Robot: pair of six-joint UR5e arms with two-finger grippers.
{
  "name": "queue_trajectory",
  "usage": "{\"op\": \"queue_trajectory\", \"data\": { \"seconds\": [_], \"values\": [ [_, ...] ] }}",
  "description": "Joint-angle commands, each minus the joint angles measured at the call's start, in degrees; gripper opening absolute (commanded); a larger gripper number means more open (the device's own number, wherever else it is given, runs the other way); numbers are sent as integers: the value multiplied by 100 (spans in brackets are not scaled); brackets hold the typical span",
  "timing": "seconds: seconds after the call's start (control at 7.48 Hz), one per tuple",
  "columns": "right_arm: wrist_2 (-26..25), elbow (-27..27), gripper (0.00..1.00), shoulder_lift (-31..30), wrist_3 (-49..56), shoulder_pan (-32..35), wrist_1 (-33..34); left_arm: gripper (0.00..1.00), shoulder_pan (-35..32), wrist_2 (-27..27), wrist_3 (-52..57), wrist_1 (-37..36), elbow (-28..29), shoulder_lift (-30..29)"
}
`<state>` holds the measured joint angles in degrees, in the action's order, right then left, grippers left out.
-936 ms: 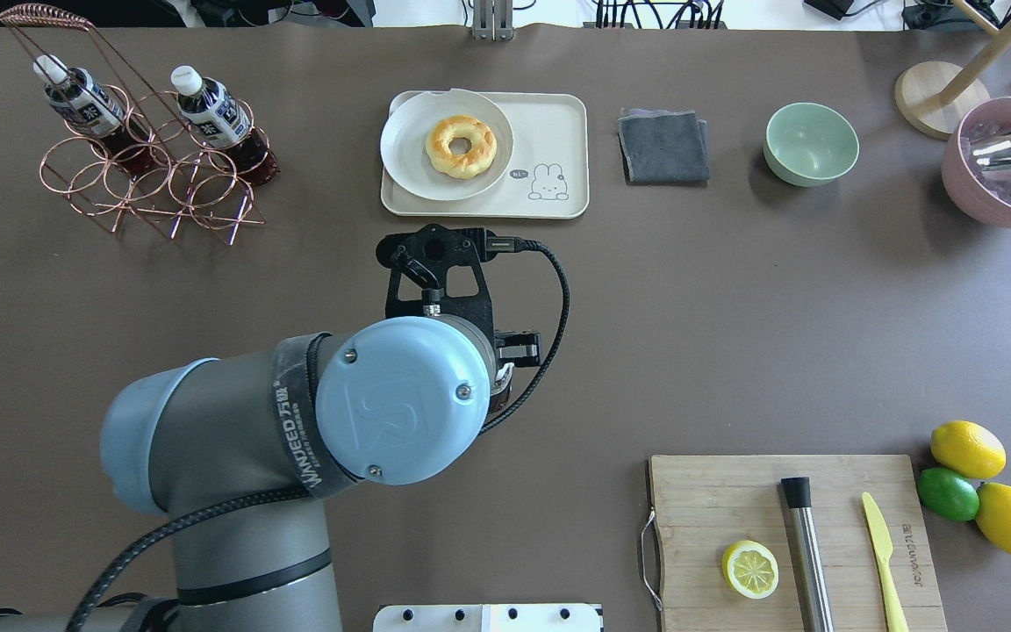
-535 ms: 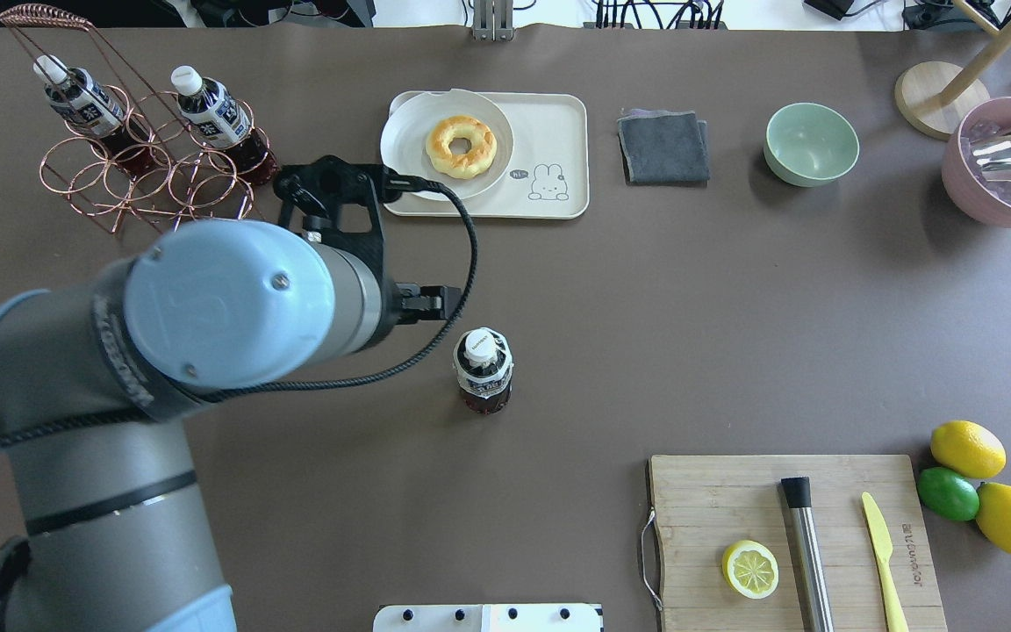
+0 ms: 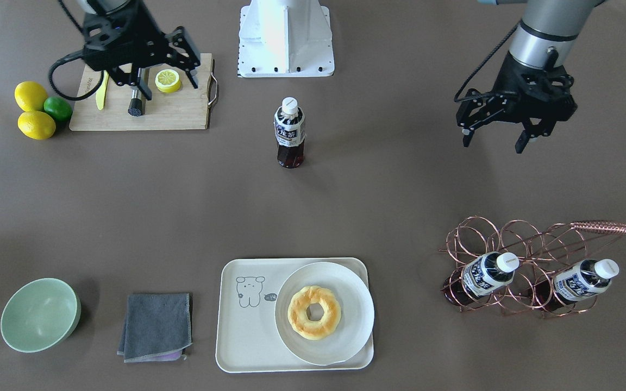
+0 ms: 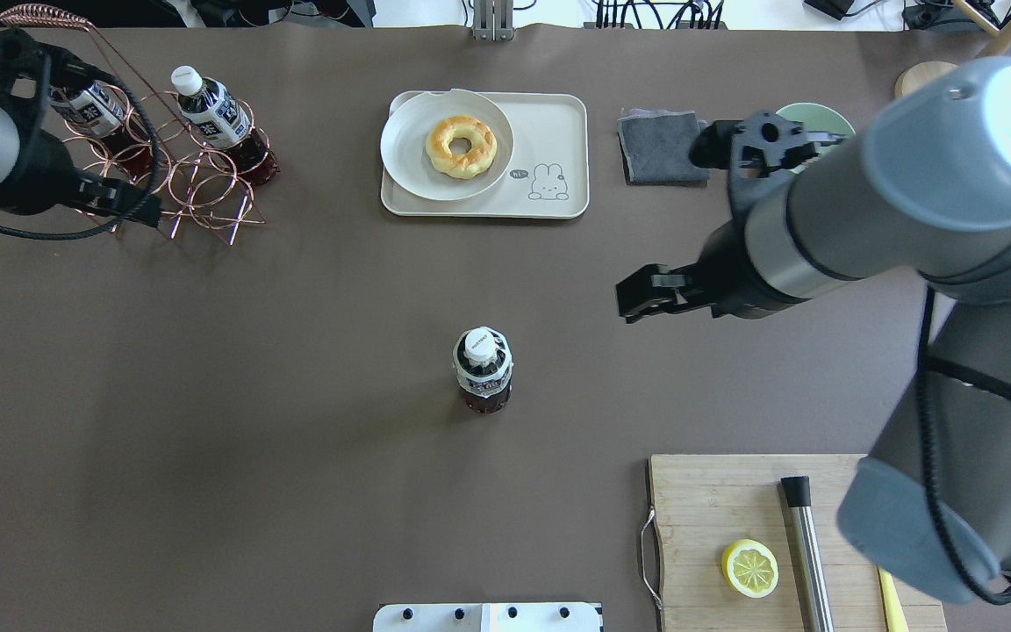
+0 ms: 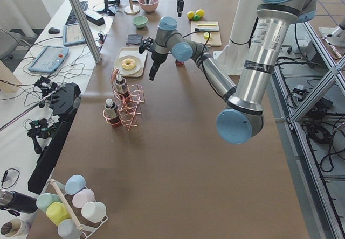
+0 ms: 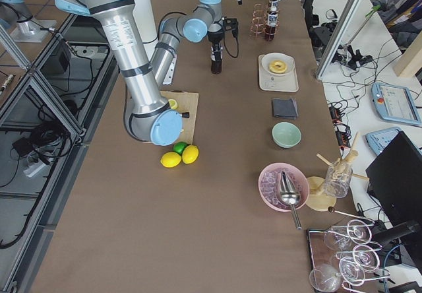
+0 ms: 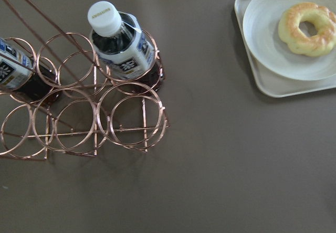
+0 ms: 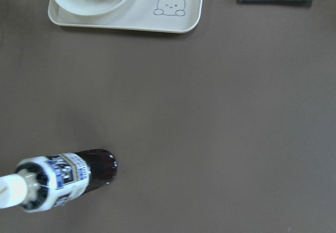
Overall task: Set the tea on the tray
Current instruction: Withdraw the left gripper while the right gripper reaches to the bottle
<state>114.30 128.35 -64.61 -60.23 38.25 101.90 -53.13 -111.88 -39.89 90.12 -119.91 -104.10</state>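
Brown counter point(image 4: 295, 491): broad bare band through the middle, end to end. Copper wire rack point(image 3: 514, 244) in the far left corner, holding two matching bottles point(image 3: 489, 274). Cream-white rectangular tray point(image 3: 248, 342) at the middle of the far edge, bunny-printed strip bare, the rest taken by a round white plate point(image 3: 354, 293) lapping over its rim. Left end effector point(image 3: 492, 144) near the left end, on the robot's side of the rack, jaws spread, empty. Right end effector point(image 3: 170, 89) raised over the right half, jaws spread, empty. Small plastic bottle of dark tea point(image 3: 289, 133) upright mid-counter, nearer the robot's edge, well apart from the tray, bare counter on every side.
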Motion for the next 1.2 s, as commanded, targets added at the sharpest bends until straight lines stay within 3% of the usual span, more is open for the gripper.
{"op": "queue_trajectory", "data": {
  "seconds": [0.0, 0.13, 0.4, 1.07],
  "values": [
    [-901, -893, 90, 2069, -576, -889, 1288, 97, -985, -1009, 1234, 1060, 556, 873],
    [-936, -1421, 88, 2536, -586, -994, 1280, 97, -1058, -1029, 1343, 1060, 565, 926],
    [-1251, -1925, 84, 2769, -368, -1161, 1271, 97, -1068, -1029, 1353, 1069, 601, 900],
    [-1314, -2357, 74, 2743, 81, -1268, 1271, 97, -1059, -1029, 1317, 1069, 609, 874]
  ]
}}
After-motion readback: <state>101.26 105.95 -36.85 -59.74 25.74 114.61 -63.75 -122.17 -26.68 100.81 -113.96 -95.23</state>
